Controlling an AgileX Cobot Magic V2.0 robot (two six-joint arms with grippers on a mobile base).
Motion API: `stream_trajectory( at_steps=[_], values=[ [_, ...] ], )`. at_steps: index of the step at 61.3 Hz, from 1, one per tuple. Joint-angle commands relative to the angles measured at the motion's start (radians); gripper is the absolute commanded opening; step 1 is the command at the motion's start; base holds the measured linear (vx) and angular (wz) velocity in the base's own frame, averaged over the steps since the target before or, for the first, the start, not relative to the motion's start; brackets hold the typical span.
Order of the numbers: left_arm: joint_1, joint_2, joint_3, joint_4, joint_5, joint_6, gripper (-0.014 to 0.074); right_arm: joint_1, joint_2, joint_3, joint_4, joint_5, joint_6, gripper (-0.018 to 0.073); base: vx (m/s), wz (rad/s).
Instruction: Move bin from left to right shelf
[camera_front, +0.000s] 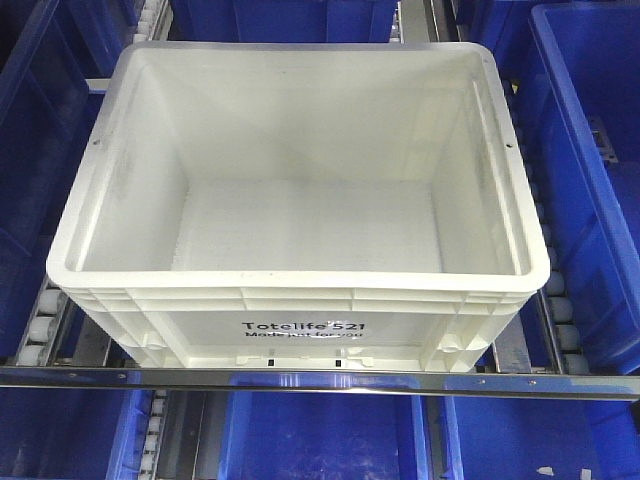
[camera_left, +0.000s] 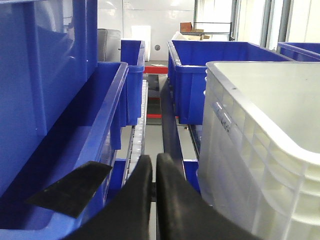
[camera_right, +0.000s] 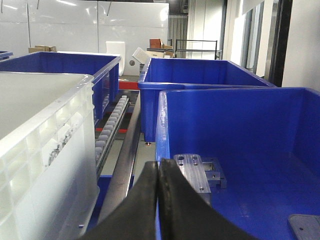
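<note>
the large white rectangular plastic bin (camera_front: 300, 190) with black "totelife 521" print sits on the roller shelf (camera_front: 300, 379), just behind its metal front rail. blue plastic bins (camera_front: 590, 180) flank the white bin on both sides. the left tool (camera_left: 154, 200) is beside the bin's left wall, fingers pressed together, holding nothing. the right tool (camera_right: 158, 200) is beside its right wall, likewise closed and empty.

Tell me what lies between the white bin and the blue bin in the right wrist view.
A white roller track and a metal rail separate the white bin from the blue bin.
</note>
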Motion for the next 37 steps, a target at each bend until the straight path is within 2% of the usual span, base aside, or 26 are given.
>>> stream_trajectory(
  at_steps=[1,15,37],
  values=[
    [-0.008,-0.011,-0.018,-0.006,-0.076,-0.008,-0.0001,-0.006,-0.012,0.017,0.008,-0.069,-0.029,-0.0008,0.00,0.00],
    [-0.008,-0.011,-0.018,-0.006,-0.076,-0.008,0.0001,0.031,-0.012,0.017,0.003,-0.065,-0.028,-0.0008,0.00,0.00],
    [-0.008,-0.011,-0.018,-0.006,-0.076,-0.008,0.0001,0.027,-0.012,0.017,0.004,-0.063,-0.028,-0.0008,0.00,0.00]
  ],
)
